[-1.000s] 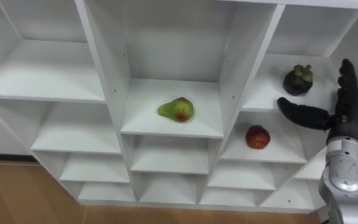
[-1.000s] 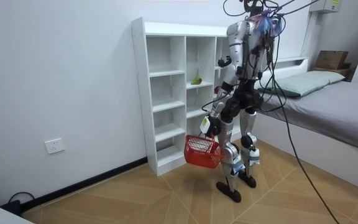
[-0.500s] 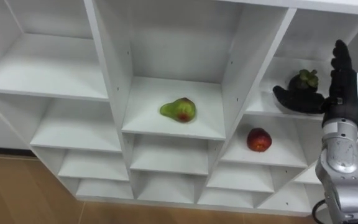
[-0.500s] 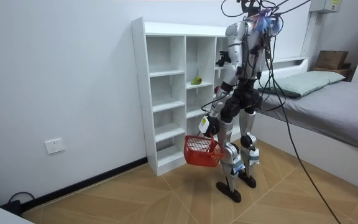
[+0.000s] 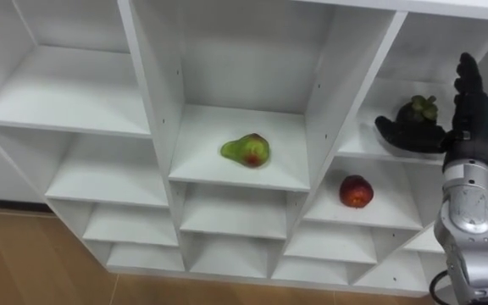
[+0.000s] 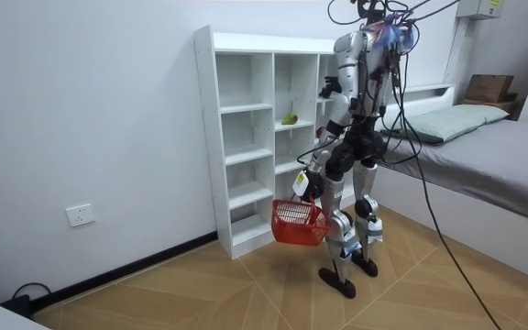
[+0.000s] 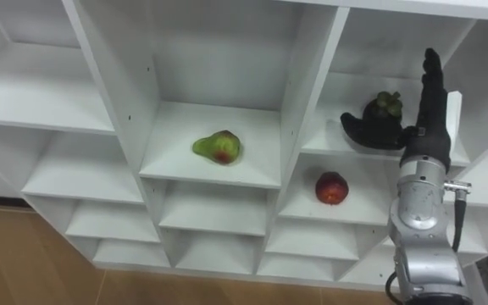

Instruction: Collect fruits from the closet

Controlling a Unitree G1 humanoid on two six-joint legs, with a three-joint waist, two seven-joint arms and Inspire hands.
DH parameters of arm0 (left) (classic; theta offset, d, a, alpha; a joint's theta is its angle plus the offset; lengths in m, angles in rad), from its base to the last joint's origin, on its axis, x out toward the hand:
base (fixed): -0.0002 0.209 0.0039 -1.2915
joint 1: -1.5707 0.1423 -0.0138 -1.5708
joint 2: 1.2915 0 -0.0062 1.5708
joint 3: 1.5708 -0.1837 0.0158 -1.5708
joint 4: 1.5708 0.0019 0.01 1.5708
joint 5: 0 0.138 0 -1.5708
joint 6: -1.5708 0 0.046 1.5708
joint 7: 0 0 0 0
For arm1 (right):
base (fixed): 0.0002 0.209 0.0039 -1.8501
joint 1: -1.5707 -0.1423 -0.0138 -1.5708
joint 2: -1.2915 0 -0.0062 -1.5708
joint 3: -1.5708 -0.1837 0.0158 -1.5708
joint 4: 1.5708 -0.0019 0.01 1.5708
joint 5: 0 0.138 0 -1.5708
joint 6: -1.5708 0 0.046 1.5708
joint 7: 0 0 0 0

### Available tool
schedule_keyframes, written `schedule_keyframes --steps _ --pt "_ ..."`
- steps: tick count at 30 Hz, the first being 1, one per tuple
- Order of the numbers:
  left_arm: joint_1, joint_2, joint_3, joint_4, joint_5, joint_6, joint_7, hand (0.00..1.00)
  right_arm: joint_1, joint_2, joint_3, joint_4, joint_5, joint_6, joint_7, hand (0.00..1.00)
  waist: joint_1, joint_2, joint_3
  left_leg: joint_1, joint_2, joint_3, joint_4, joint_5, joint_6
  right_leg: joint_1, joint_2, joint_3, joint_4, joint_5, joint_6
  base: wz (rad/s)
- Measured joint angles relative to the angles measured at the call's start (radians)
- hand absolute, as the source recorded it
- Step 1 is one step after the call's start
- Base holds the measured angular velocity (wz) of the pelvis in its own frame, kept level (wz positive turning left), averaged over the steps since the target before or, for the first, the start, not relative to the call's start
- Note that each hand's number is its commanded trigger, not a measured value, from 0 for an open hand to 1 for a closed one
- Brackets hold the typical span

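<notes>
Gaping wide, the right hand (image 5: 471,140) flanks the mangosteen (image 5: 421,109).

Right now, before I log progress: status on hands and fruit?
Right hand open beside dark round mangosteen, right-column shelf, not gripped. Left hand carries red plastic basket. Green-red pear, red apple on shelves. Nothing blocking.
</notes>
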Motion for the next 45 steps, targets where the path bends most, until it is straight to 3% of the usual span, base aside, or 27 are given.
schedule_keyframes --steps 6,20,24,27,36,38,39,45 --pt "0.002 0.0 0.0 -0.001 0.0 0.007 0.001 1.0 0.0 -0.013 0.0 0.044 0.0 0.021 0.02 0.0 -0.003 0.001 0.0003 0.0 0.0 0.0 0.0 0.0 0.0 0.0 0.0 0.0 0.0 0.0 0.0 0.0" --pt "-0.001 0.0 0.011 -0.001 0.001 0.007 0.001 1.0 -0.002 -0.018 -0.02 0.085 -0.005 0.013 0.088 0.0 -0.005 0.001 0.0017 0.004 -0.001 -0.007 0.005 0.0 0.0 0.009 -0.001 -0.001 -0.001 0.0 0.0 0.0" --pt "0.0 0.0 0.011 -0.001 0.001 -0.002 0.001 1.0 -0.002 -0.033 -0.021 0.091 -0.023 0.011 0.117 0.0 -0.008 -0.002 0.0127 0.004 -0.003 -0.015 0.013 0.0 0.0 0.016 -0.004 -0.011 -0.001 0.0 0.0 0.06" --pt "-0.008 0.0 0.009 -0.001 0.001 -0.001 0.001 1.0 -0.002 -0.042 -0.021 0.094 -0.046 0.011 0.14 0.0 -0.008 -0.004 0.0152 0.001 -0.004 -0.018 0.015 0.0 0.0 0.017 -0.005 -0.014 -0.003 0.0 0.0 0.03" --pt "-0.018 0.0 0.009 0.002 0.001 -0.001 0.001 1.0 -0.011 -0.043 -0.019 0.132 -0.075 -0.007 0.18 0.0 -0.005 -0.005 0.0101 0.001 -0.004 -0.02 0.019 0.0 0.0 0.019 -0.003 -0.008 -0.004 0.0 0.0 0.0" --pt "-0.019 0.0 0.009 -0.001 0.001 -0.001 0.001 1.0 -0.011 -0.043 -0.019 0.132 -0.087 -0.007 0.19 0.9 -0.006 -0.004 0.0059 0.001 -0.004 -0.021 0.019 0.0 0.0 0.019 -0.002 -0.008 -0.003 0.0 0.0 0.0" --pt "-0.021 0.0 0.009 -0.001 0.001 -0.001 0.001 1.0 -0.011 -0.043 -0.019 0.132 -0.089 -0.005 0.195 1.0 -0.006 -0.002 0.0021 0.001 -0.004 -0.021 0.02 0.0 0.0 0.019 -0.002 -0.008 -0.003 0.0 0.0 0.0" --pt "-0.024 0.001 0.0 -0.001 0.001 -0.002 0.008 1.0 -0.011 -0.062 -0.02 0.134 -0.089 -0.008 0.188 1.0 -0.005 0.0 -0.0008 0.004 -0.004 -0.026 0.02 0.0 0.0 0.024 0.001 0.0 -0.002 0.0 -0.001 0.0"
